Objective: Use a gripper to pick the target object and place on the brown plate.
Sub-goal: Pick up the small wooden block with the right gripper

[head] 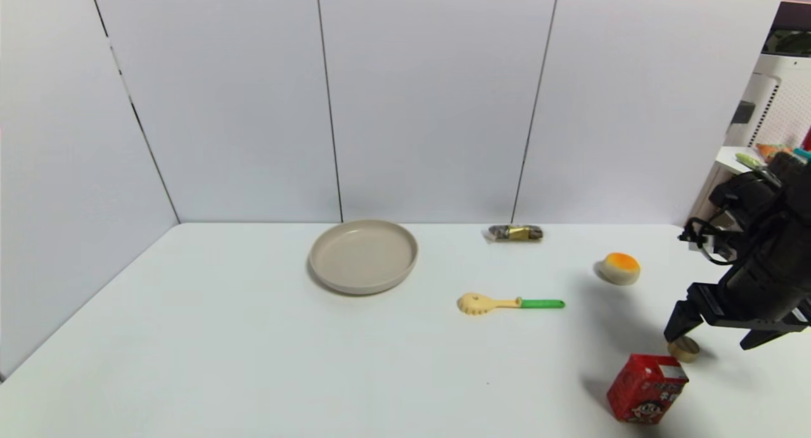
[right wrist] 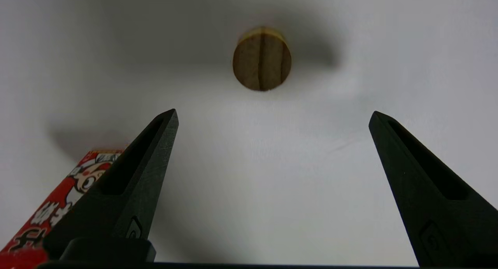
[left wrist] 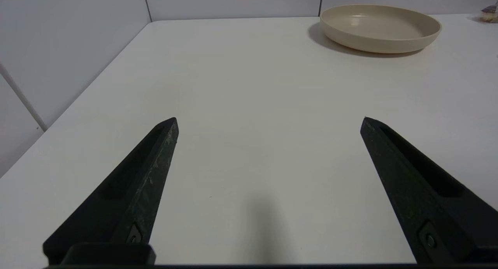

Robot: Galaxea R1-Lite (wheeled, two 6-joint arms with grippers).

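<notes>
The target object, a small tan puck with a striped top (head: pixel 684 348), lies on the white table at the right, just behind the red carton (head: pixel 646 388). My right gripper (head: pixel 713 338) hovers just above it, open and empty. In the right wrist view the puck (right wrist: pixel 262 58) lies on the table beyond the open right gripper (right wrist: pixel 272 115), centred between the fingers. The brown plate (head: pixel 362 284) sits empty at the middle back. My left gripper (left wrist: pixel 270 119) is open and empty over bare table, with the plate (left wrist: pixel 381 47) far ahead; it is out of the head view.
A white bun with an orange top (head: pixel 619 268) lies behind the puck. A yellow utensil with a green handle (head: pixel 507 303) lies mid-table. A dark wrapped packet (head: pixel 516 232) lies by the back wall. The carton (right wrist: pixel 58 199) stands close beside one right finger.
</notes>
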